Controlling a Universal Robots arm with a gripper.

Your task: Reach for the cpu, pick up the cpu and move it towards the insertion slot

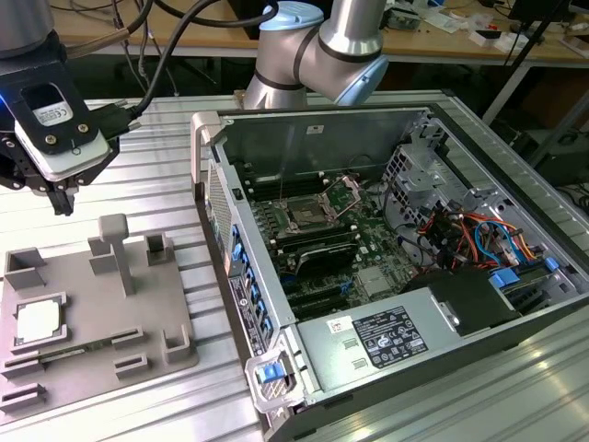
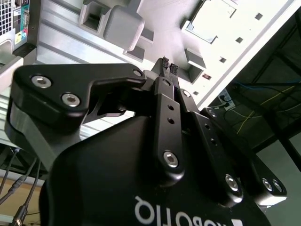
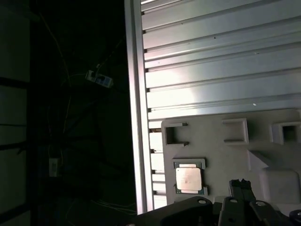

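Observation:
The cpu point(image 1: 39, 320) lies flat in a square pocket of a grey fixture plate point(image 1: 97, 308), at the exterior view's left. It is a silvery square with a thin dark rim, and both wrist views show it, cpu point(image 3: 189, 180) and cpu point(image 2: 211, 21). My gripper point(image 1: 62, 199) hangs in the air above the table, over the plate and some way above the cpu. Its fingers are pressed together with nothing between them, as the gripper point(image 2: 168, 65) and gripper point(image 3: 241, 183) show in both wrist views. The insertion slot point(image 1: 304, 217) sits on the green board inside the open computer case, its metal frame raised.
The open computer case point(image 1: 276, 387) fills the exterior view's right half, with cables, drive cage and a power supply inside. Upright posts point(image 1: 115, 249) and blocks stand on the fixture plate. Ribbed aluminium table point(image 1: 156, 157) lies around them; its edge point(image 3: 136, 117) runs beside the plate.

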